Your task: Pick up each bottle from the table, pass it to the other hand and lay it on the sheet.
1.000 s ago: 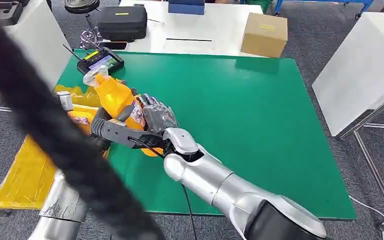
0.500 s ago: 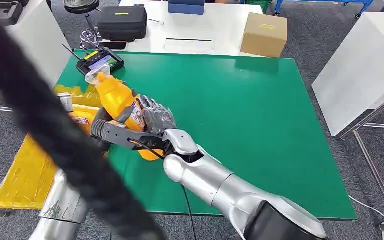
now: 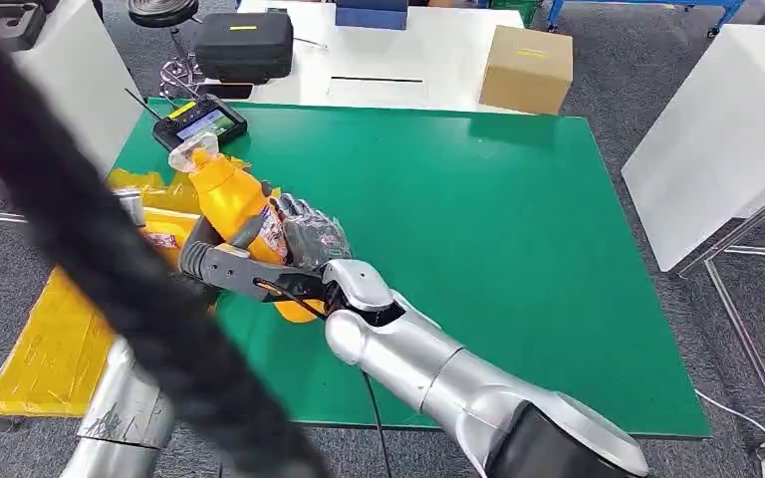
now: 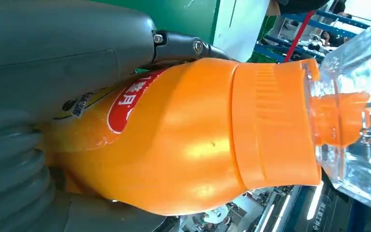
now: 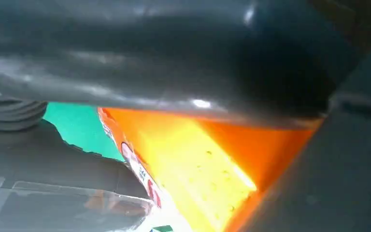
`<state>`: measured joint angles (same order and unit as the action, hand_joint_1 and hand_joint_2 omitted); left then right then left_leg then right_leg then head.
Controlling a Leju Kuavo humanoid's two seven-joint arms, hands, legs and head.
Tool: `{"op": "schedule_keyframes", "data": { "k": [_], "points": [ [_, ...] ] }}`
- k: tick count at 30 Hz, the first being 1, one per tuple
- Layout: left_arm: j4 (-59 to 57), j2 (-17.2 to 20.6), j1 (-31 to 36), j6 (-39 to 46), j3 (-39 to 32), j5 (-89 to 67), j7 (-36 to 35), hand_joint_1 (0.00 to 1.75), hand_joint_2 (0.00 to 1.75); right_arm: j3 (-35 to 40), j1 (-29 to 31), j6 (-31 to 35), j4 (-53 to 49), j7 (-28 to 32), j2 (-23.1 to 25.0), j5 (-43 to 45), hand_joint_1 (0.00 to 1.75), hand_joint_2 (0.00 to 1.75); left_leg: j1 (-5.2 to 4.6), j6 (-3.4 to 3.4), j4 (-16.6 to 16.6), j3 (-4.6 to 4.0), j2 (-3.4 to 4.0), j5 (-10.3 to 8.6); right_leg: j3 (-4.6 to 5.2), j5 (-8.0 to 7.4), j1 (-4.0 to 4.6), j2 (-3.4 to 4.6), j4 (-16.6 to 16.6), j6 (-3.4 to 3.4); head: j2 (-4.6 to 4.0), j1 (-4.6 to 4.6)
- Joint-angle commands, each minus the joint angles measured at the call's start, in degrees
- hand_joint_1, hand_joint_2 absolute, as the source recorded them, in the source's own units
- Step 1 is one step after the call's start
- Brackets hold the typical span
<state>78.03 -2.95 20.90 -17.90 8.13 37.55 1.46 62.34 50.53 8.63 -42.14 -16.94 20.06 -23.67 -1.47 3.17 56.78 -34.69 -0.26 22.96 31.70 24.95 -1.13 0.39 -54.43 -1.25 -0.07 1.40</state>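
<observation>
An orange bottle (image 3: 236,202) with a clear cap cover (image 3: 192,152) hangs tilted over the left part of the green table (image 3: 478,229). My right hand (image 3: 309,236) is open beside the bottle's labelled side. My left hand (image 3: 199,261) grips the bottle's lower body from the other side; in the left wrist view the orange bottle (image 4: 188,140) lies against its thumb. The right wrist view has the bottle (image 5: 193,164) pressed close under the hand. A second orange bottle (image 3: 156,237) lies on the yellow sheet (image 3: 45,354) at the table's left edge.
A thick black cable (image 3: 80,229) crosses the left foreground and hides part of my left arm. A remote controller (image 3: 199,121) sits at the table's far left corner. Behind it are a black case (image 3: 244,45) and a cardboard box (image 3: 526,68). A white table (image 3: 717,129) stands at right.
The bottle has tipped slightly more upright between the two hands, its cap nudging a little to the right. Both arms have barely moved.
</observation>
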Motion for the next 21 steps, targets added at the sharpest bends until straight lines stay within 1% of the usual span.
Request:
{"op": "schedule_keyframes", "data": {
  "k": [1, 2, 3, 4, 5, 8, 9, 12, 13, 16, 17, 18, 20, 21],
  "points": [
    [1.1, -2.4, 4.5, -1.1, 1.4, 0.5, 0.1, 1.75, 1.75, 3.5, -0.7, -2.1, 2.9, -0.4, -0.1, 0.0, 0.0, 0.0, 0.1, -0.26, 0.0, 0.16, -0.24, 0.03, -0.29, 0.09, 0.08, -0.27, 0.1, 0.11, 0.0, 0.0],
    [1.1, -2.4, 4.7, -1.1, 1.4, 0.5, 0.1, 1.75, 1.75, 3.5, -0.7, -2.1, 2.9, -0.4, -0.1, 0.0, 0.0, 0.0, 0.12, -0.32, 0.0, 0.24, -0.27, 0.05, -0.38, 0.12, 0.1, -0.32, 0.1, 0.13, 0.0, 0.0],
    [0.7, -2.5, 5.1, -1.1, 1.3, 0.5, 0.1, 1.75, 1.75, 3.5, -0.6, -2.2, 2.9, -0.6, -0.1, 0.1, 0.0, 0.0, 0.11, -0.23, 0.0, 0.12, -0.23, 0.02, -0.24, 0.08, 0.09, -0.26, 0.1, 0.1, 0.0, 0.0],
    [0.7, -2.4, 5.2, -1.0, 1.2, 0.5, 0.1, 1.75, 1.75, 3.5, -0.6, -2.2, 2.9, -0.6, -0.1, 0.1, 0.0, 0.0, 0.12, -0.32, 0.0, 0.23, -0.29, 0.05, -0.38, 0.13, 0.1, -0.33, 0.1, 0.14, 0.0, 0.0],
    [0.4, -2.5, 5.2, -0.9, 1.0, 0.5, 0.1, 1.75, 1.75, 3.3, -0.6, -2.0, 3.0, -0.8, -0.1, 0.4, 0.0, 0.0, 0.12, -0.23, 0.0, 0.11, -0.25, 0.02, -0.24, 0.08, 0.1, -0.28, 0.1, 0.1, 0.0, 0.0],
    [0.5, -2.4, 4.9, -0.8, 0.5, 0.4, 0.4, 1.75, 1.75, 2.9, -0.6, -1.0, 3.4, -0.5, -0.1, 0.7, 0.0, 0.0, 0.11, -0.35, 0.0, 0.29, -0.31, 0.06, -0.44, 0.15, 0.09, -0.37, 0.1, 0.14, 0.0, 0.0],
    [0.6, -2.4, 4.9, -0.7, 0.3, 0.4, 0.4, 1.75, 1.75, 3.0, -0.6, -1.2, 3.5, -0.5, -0.1, 0.7, 0.0, 0.0, 0.11, -0.26, 0.0, 0.15, -0.26, 0.03, -0.28, 0.09, 0.09, -0.3, 0.1, 0.11, 0.0, 0.0],
    [0.5, -2.6, 5.2, -0.7, 0.2, 0.3, 0.4, 1.75, 1.75, 3.0, -0.6, -1.3, 3.4, -0.4, -0.1, 0.7, 0.0, 0.0, 0.13, -0.34, 0.0, 0.26, -0.28, 0.05, -0.4, 0.13, 0.1, -0.33, 0.1, 0.14, 0.0, -0.02],
    [0.4, -2.6, 5.6, -0.7, 0.2, 0.4, 0.5, 1.75, 1.75, 3.1, -0.5, -1.4, 3.3, -0.4, -0.1, 0.7, 0.0, 0.0, 0.12, -0.24, 0.0, 0.14, -0.25, 0.02, -0.27, 0.08, 0.1, -0.29, 0.1, 0.1, 0.0, 0.0],
    [-1.1, -2.8, 7.2, -0.4, 0.0, 0.4, 0.6, 1.75, 1.75, 3.5, -0.3, -1.3, 2.8, -1.1, -0.1, 1.2, 0.0, 0.0, 0.14, -0.32, 0.0, 0.2, -0.31, 0.05, -0.35, 0.13, 0.12, -0.36, 0.1, 0.13, 0.0, 0.0],
    [-1.1, -2.8, 7.2, -0.4, 0.0, 0.4, 0.6, 1.75, 1.75, 3.5, -0.3, -1.3, 2.8, -1.1, -0.1, 1.2, 0.0, 0.0, 0.12, -0.23, 0.0, 0.07, -0.28, 0.01, -0.2, 0.08, 0.1, -0.32, 0.0, 0.1, 0.0, 0.0],
    [-1.1, -2.8, 7.2, -0.4, 0.0, 0.4, 0.6, 1.75, 1.75, 3.5, -0.3, -1.3, 2.8, -1.1, -0.1, 1.2, 0.0, 0.0, 0.13, -0.32, 0.0, 0.17, -0.35, 0.04, -0.33, 0.13, 0.11, -0.4, 0.1, 0.14, 0.0, 0.0],
    [-1.2, -2.8, 7.1, -0.4, 0.0, 0.4, 0.6, 1.75, 1.75, 3.5, -0.2, -1.3, 2.8, -1.1, -0.1, 1.2, 0.0, 0.0, 0.1, -0.18, 0.0, 0.05, -0.24, 0.0, -0.15, 0.06, 0.09, -0.26, 0.1, 0.08, 0.0, 0.0],
    [-1.1, -2.8, 7.0, -0.4, 0.0, 0.4, 0.6, 1.75, 1.75, 3.4, -0.3, -1.1, 2.8, -1.1, -0.1, 1.5, 0.0, 0.0, 0.12, -0.28, 0.0, 0.15, -0.31, 0.02, -0.29, 0.1, 0.1, -0.35, 0.1, 0.12, 0.0, 0.0]
  ]
}}
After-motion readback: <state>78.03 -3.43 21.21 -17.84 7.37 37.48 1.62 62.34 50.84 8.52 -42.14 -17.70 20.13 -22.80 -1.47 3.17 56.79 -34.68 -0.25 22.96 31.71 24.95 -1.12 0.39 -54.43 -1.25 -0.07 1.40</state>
